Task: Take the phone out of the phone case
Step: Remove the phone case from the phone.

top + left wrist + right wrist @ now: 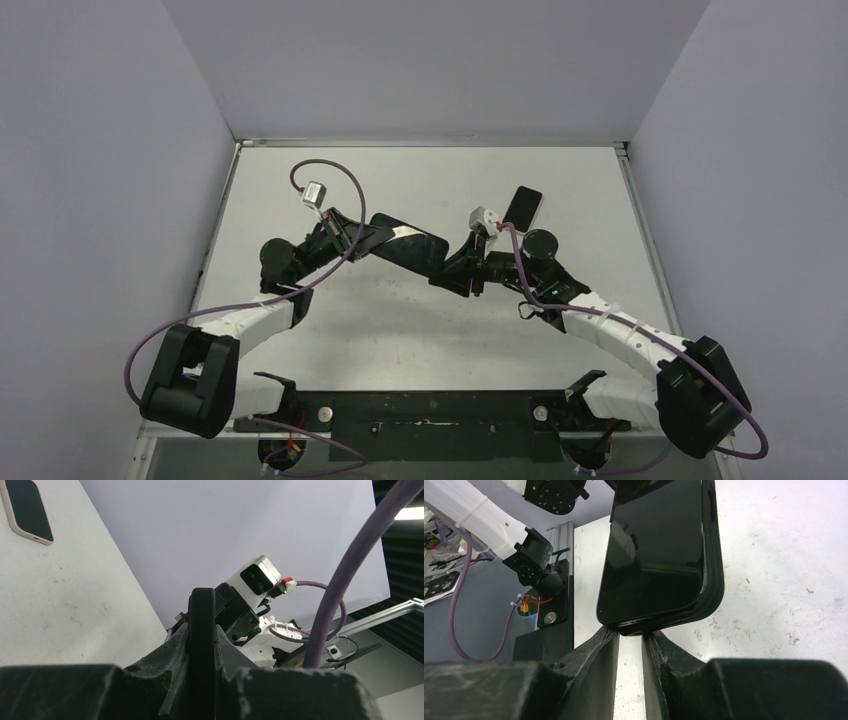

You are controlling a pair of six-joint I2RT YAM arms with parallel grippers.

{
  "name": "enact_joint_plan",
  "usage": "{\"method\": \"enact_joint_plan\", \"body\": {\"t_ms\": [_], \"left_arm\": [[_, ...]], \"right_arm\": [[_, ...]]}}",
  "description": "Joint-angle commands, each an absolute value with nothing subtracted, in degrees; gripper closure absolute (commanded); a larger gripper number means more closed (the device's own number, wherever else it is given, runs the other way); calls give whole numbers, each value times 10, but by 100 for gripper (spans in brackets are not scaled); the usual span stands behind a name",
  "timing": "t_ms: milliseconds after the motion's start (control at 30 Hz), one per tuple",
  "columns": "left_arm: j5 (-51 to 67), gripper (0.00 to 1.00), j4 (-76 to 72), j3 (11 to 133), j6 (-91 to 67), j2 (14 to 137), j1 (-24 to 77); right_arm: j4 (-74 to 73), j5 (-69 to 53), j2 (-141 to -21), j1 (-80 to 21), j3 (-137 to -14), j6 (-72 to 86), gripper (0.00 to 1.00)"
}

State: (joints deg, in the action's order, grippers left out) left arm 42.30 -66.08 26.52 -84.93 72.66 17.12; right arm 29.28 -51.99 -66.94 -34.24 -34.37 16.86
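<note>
A black phone [408, 245] in a black case is held above the table between both arms. My left gripper [365, 235] is shut on its left end. In the left wrist view the case [201, 625] stands edge-on between the fingers. My right gripper [452, 270] pinches the other end. In the right wrist view the glossy phone screen [654, 555] faces left and the case rim [716, 570] bulges away from it on the right. The phone's lower edge sits between my right gripper's [630, 632] fingertips.
A second phone [522, 207] with a dark screen and a light rim lies flat at the back of the white table [400, 330]; it also shows in the left wrist view [27, 510]. Purple cables loop off both wrists. Grey walls enclose the table.
</note>
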Motion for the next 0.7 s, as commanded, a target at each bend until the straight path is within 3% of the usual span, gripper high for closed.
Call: {"method": "enact_joint_plan", "body": {"t_ms": [0, 233, 333, 500, 667], "left_arm": [[545, 100, -783, 306, -923, 733, 201], [575, 100, -795, 318, -921, 735, 187], [591, 100, -726, 327, -861, 724, 174], [615, 100, -611, 354, -759, 713, 148], [642, 100, -517, 402, -671, 727, 140]], "right_arm": [[348, -496, -695, -361, -381, 125, 100], [312, -480, -692, -351, -374, 116, 99], [292, -475, -673, -349, -372, 112, 87], [220, -447, -625, -347, -370, 82, 41], [141, -427, -578, -346, -379, 53, 27]]}}
